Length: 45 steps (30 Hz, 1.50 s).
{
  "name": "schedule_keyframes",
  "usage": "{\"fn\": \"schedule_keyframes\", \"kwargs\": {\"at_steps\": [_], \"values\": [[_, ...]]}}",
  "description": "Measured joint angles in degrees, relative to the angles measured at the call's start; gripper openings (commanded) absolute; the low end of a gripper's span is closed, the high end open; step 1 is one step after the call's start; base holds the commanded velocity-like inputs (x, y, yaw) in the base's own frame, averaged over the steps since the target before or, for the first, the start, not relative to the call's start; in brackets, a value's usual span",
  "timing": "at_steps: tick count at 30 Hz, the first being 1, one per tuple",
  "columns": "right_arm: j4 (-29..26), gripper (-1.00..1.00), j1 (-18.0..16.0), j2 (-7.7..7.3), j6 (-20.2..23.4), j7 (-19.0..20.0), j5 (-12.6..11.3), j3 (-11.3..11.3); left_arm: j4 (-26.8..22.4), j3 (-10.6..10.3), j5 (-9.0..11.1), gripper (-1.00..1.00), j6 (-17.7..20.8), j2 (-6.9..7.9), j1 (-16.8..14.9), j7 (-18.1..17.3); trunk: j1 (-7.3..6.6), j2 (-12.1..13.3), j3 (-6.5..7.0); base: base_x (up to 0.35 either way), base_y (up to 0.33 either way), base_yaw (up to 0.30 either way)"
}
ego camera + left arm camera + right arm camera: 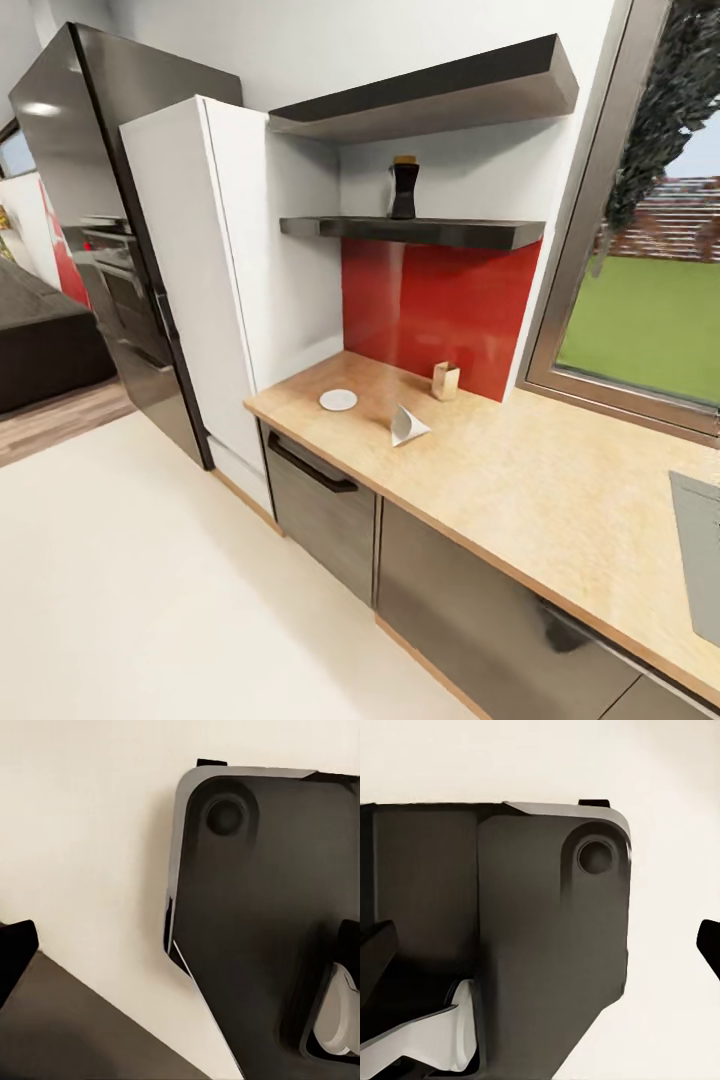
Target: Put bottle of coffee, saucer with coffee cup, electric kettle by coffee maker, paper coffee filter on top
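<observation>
In the head view a dark bottle of coffee (404, 187) stands upright on the lower black wall shelf (450, 232). Below it, on the wooden countertop (520, 490), lie a white saucer (338, 400) and a white cone-shaped paper filter (407, 426) on its side. A small tan cup (446, 381) stands by the red backsplash. The left wrist view looks down at the robot's dark base (262, 907) over pale floor; my left gripper (180, 945) has its dark fingertips far apart, with nothing between. My right gripper (540, 945) looks the same, open and holding nothing.
A tall white cabinet (200, 260) and a dark fridge (90, 180) stand left of the counter. A window (650, 300) is at the right, and a grey inset (700, 540) sits at the counter's right end. Grey cabinet fronts with a black handle (310, 468) face pale floor.
</observation>
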Motion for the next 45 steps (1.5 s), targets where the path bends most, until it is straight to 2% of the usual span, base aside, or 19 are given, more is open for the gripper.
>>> {"fn": "schedule_keyframes", "kwargs": {"at_steps": [11,45], "values": [[0.0,1.00,0.0,0.00,0.0,0.0,0.0,0.0,0.0,0.0,0.0,1.00,0.0,-0.03,0.0,0.0,0.02,0.0,0.00,0.185,0.284,-0.291],[0.0,1.00,0.0,0.00,0.0,0.0,0.0,0.0,0.0,0.1,0.0,1.00,0.0,0.12,0.0,0.1,0.01,0.0,0.00,0.029,0.333,-0.291]]}}
